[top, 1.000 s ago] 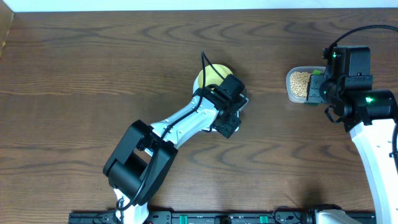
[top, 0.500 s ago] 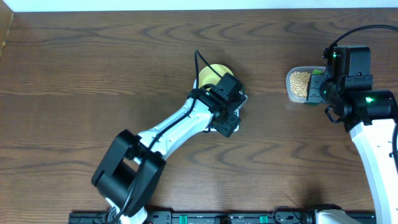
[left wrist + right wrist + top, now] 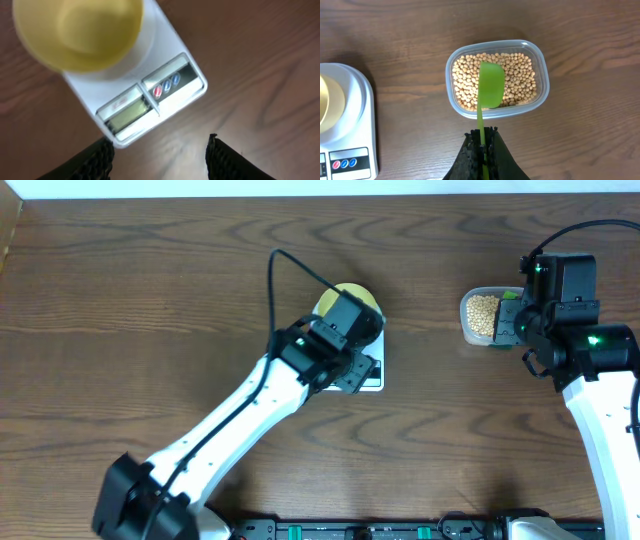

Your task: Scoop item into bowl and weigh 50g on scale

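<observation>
The scale (image 3: pixel 92 90) lies near the middle of the bench (image 3: pixel 150 290), slightly toward the far edge. The bowl (image 3: pixel 80 30) sits on its round platform. The left tool (image 3: pixel 159 150) hangs above the display (image 3: pixel 125 114) end of the scale with its fingers (image 3: pixel 97 155) apart and touching neither scale nor bowl.

The beans (image 3: pixel 517 75) fill a clear tub (image 3: pixel 543 75) toward the right edge of the bench, well apart from the scale. The right tool (image 3: pixel 482 136) is clamped on the handle of a green scoop (image 3: pixel 491 85). The scoop head is over the beans. Whether it touches them cannot be determined.
</observation>
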`<state>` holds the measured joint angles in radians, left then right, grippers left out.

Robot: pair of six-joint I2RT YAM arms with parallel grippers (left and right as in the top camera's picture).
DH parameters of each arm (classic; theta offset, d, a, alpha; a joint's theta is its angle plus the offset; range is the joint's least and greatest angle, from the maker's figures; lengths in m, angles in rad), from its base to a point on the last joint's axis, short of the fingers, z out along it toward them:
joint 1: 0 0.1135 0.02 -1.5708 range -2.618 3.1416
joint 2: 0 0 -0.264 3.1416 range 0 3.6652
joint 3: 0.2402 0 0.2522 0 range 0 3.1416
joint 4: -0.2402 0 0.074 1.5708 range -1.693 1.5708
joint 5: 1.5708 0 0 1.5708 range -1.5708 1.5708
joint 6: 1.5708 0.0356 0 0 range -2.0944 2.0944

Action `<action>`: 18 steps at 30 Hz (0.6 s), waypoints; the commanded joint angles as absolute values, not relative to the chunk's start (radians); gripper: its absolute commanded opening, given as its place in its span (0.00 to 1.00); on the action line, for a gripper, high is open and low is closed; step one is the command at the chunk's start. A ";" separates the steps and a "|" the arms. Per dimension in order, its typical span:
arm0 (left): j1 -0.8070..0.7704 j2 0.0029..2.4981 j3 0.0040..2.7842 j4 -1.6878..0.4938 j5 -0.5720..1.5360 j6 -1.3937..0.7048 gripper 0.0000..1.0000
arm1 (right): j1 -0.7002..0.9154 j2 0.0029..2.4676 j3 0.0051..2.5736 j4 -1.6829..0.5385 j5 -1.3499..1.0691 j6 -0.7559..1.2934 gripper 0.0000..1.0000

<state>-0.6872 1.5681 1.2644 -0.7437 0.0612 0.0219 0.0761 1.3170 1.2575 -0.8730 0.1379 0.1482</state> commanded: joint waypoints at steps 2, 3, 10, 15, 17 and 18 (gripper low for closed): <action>-0.661 1.538 1.255 -0.824 0.007 -0.017 0.68 | 0.079 1.308 1.275 -0.871 0.167 0.141 0.01; -0.656 1.536 1.255 -0.845 0.007 -0.018 0.70 | 0.079 1.308 1.275 -0.871 0.167 0.141 0.01; -0.645 1.510 1.255 -0.996 0.007 -0.025 0.76 | 0.076 1.309 1.275 -0.871 0.168 0.141 0.01; -0.645 1.419 1.256 -1.012 0.007 -0.073 0.77 | 0.059 1.311 1.273 -0.872 0.167 0.141 0.01; -0.645 1.370 1.257 -1.013 0.007 -0.091 0.77 | 0.051 1.313 1.273 -0.871 0.167 0.141 0.01; -0.645 1.331 1.257 -1.014 0.007 -0.097 0.87 | 0.046 1.314 1.273 -0.871 0.167 0.141 0.01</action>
